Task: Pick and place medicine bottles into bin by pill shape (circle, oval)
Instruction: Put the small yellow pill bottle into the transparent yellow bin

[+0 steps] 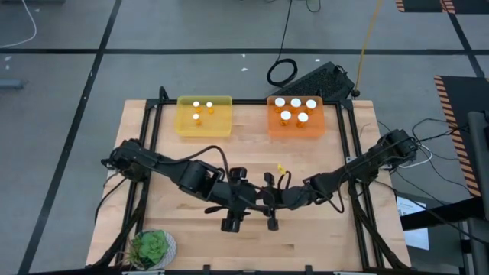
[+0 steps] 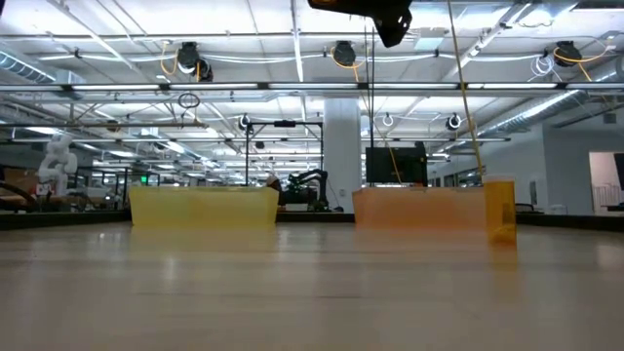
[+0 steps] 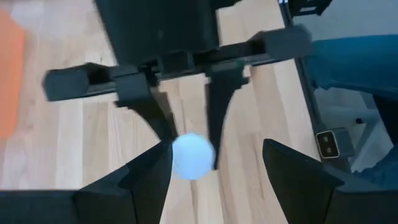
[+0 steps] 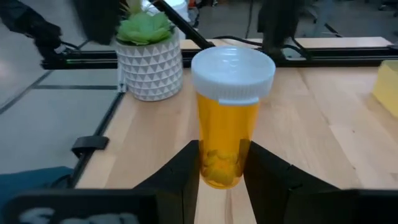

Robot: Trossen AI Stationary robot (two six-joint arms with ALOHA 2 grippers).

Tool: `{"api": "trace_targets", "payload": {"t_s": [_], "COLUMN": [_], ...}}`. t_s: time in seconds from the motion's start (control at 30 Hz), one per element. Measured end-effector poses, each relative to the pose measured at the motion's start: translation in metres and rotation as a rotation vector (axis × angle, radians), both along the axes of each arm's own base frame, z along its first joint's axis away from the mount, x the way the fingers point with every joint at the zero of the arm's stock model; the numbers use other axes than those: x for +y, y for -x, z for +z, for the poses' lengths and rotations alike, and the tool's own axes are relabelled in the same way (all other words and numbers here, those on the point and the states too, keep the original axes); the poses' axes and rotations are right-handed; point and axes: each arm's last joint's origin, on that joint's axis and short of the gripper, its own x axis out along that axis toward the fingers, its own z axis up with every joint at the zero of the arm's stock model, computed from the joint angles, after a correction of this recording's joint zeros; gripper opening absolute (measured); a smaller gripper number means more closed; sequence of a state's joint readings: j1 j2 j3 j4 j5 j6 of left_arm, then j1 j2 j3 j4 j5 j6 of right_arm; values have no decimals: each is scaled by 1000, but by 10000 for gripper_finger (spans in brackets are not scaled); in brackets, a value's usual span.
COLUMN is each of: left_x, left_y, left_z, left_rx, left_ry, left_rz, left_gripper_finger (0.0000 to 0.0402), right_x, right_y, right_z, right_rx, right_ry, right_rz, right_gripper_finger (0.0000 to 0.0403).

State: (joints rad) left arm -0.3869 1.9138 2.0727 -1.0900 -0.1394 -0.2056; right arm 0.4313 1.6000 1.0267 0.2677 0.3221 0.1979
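I am gripping an amber medicine bottle (image 4: 227, 118) upright between the right gripper (image 4: 221, 171) fingers, above the table's (image 1: 153, 153) near middle. My left gripper (image 3: 214, 171) is facing it, fingers spread wide, holding nothing. Other bottles are sitting in the yellow bin (image 1: 204, 126) and orange bin (image 1: 296, 128).

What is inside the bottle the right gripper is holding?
The bottle, clamped in the right gripper, holds a few yellowish pills at its bottom. Their shape is unclear; the fingers cover the lower sides.

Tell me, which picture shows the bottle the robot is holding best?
The right wrist view: the bottle fills it, white cap up, between the right gripper fingers. The left wrist view shows only its cap; the high view a speck.
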Motion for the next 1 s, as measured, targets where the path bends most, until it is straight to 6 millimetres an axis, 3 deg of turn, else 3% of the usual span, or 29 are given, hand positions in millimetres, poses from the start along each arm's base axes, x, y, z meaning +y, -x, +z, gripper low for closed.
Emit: {"api": "trace_targets", "payload": {"t_s": [0.77,1.0], "left_x": [40,37], "left_y": [-7,-13], "left_z": [-3,-9], "left_rx": [124,125], "left_ry": [80,68], "left_rz": [66,58], "left_gripper_finger": [255,255], "right_x": [-1,-1], "right_y": [1,1], "right_z": [-3,-4], "right_rx": [26,36], "right_ry": [13,17], "right_rz": [-18,-17], "right_gripper_finger": [102,102]}}
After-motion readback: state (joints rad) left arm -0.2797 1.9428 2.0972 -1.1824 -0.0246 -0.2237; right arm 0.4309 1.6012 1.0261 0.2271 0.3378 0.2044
